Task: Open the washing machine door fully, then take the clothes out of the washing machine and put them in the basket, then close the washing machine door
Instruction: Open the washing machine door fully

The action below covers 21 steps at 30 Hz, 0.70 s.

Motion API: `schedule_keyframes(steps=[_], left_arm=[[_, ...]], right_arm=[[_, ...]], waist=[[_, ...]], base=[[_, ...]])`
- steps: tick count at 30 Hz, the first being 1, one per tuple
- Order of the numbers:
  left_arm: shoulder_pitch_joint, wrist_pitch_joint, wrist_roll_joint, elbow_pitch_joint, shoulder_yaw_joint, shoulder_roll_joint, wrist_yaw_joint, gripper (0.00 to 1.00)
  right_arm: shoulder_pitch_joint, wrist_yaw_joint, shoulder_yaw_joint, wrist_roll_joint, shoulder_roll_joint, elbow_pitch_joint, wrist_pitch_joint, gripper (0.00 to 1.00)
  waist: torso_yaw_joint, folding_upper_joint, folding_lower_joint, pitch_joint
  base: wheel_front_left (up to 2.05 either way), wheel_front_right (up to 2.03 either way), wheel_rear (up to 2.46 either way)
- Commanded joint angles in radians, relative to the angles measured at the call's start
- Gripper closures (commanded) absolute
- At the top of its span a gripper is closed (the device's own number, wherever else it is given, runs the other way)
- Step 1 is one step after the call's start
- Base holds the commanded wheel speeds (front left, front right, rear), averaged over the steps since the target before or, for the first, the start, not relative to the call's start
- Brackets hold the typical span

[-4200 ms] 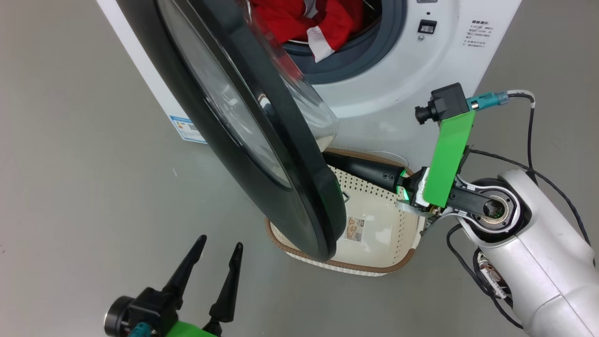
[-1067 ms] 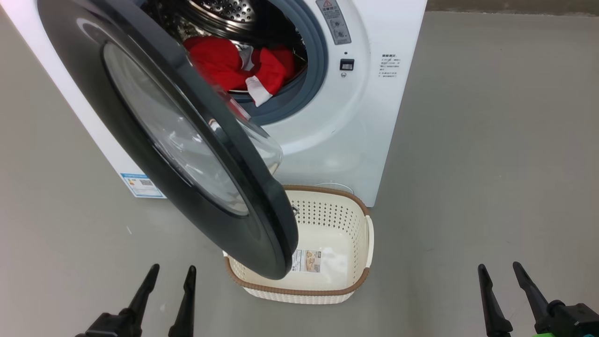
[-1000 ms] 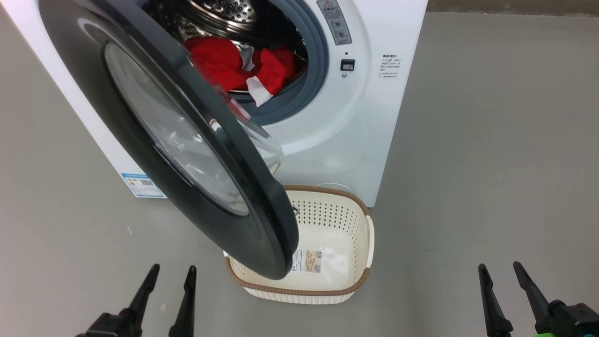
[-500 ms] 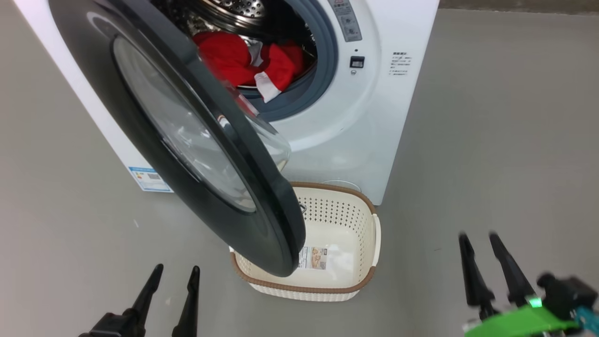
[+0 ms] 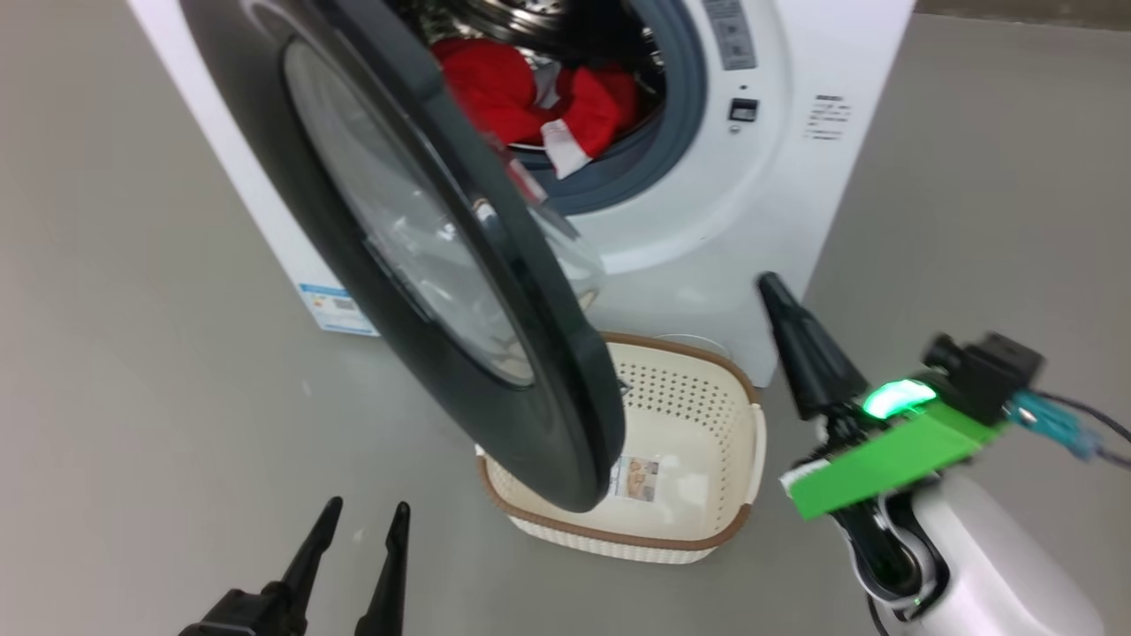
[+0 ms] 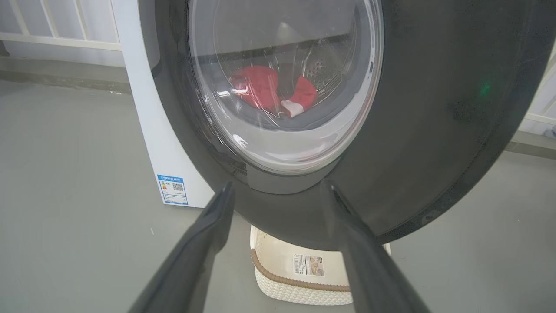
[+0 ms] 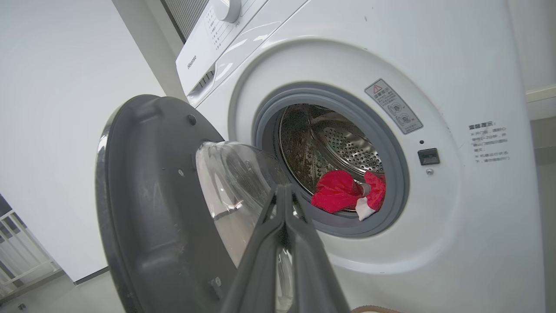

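The washing machine (image 5: 778, 203) stands with its black-rimmed door (image 5: 495, 353) swung partway out, its lower edge hanging over the left part of the cream basket (image 5: 733, 459) on the floor. Red clothes (image 5: 521, 88) with white trim lie in the drum, also seen in the right wrist view as clothes (image 7: 343, 191). My right gripper (image 5: 770, 283) is raised right of the basket, shut and empty, pointing toward the machine's front. My left gripper (image 5: 368, 508) stays low at the lower left, open, facing the door's outer glass (image 6: 282, 87) from a short distance.
Bare grey floor (image 5: 132, 309) surrounds the machine on both sides. A blue label (image 5: 331, 309) marks the machine's lower left corner. The door's grey inner side (image 7: 152, 195) and glass bowl (image 7: 234, 174) stand left of my shut right fingers. A white railing (image 6: 52, 26) runs behind.
My right gripper has shut and moved from the lower right toward the machine's front. The head camera has shifted, so the whole scene sits further right. The left gripper stays open.
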Motion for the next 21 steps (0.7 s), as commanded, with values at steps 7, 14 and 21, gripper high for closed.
schedule_keyframes(steps=[7, 14, 21], left_arm=[[-0.023, -0.012, -0.015, -0.031, 0.008, 0.003, -0.005, 0.0], [-0.028, -0.012, -0.027, -0.034, -0.017, -0.001, -0.005, 0.0], [-0.039, -0.012, -0.038, -0.039, -0.036, -0.002, -0.005, 0.0]], right_arm=[[-0.164, 0.006, 0.225, 0.261, -0.09, 0.02, 0.048, 1.0], [-0.25, 0.006, 0.359, 0.53, -0.174, -0.01, 0.18, 1.0], [-0.289, 0.006, 0.398, 0.674, -0.233, -0.042, 0.27, 1.0]], waist=[[0.062, 0.0, 0.0, 0.026], [0.098, 0.0, 0.0, 0.045], [0.123, 0.0, 0.0, 0.064]], base=[[0.0, 0.0, 0.0], [0.0, 0.0, 0.0], [0.0, 0.0, 0.0]])
